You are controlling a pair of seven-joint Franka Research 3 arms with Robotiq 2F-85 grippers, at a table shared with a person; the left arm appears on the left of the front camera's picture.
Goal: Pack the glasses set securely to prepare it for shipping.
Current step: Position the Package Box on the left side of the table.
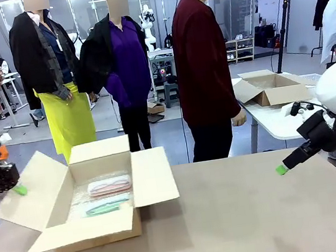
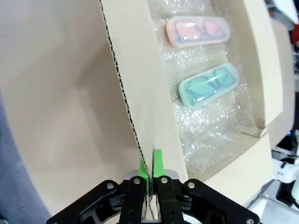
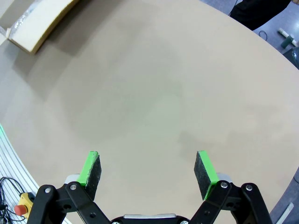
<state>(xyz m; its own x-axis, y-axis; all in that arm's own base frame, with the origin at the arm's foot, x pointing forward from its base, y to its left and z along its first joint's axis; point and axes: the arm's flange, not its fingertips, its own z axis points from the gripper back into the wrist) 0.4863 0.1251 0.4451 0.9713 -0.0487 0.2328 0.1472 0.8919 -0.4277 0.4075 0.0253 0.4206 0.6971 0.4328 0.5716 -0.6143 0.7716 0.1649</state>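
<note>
the left gripper [image 2: 150,179] is clenching its jaws on the edge of the cardboard box's [image 1: 101,226] left flap [image 2: 135,84]. the pink case [image 2: 198,31] and the mint case [image 2: 209,86] are lying side by side on bubble wrap [image 2: 210,126] inside the box, at about one o'clock from those jaws. the right gripper [image 3: 148,173] is hovering over the bare tabletop [image 3: 154,93] with jaws released, the box corner far off at eleven o'clock.

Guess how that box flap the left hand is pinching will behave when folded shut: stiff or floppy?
Likely stiff across its face: the flap is corrugated cardboard, and the left hand clamps its fluted edge. It should hinge at the crease rather than droop. The cardboard box looks light, so pulling may drag it.
</note>
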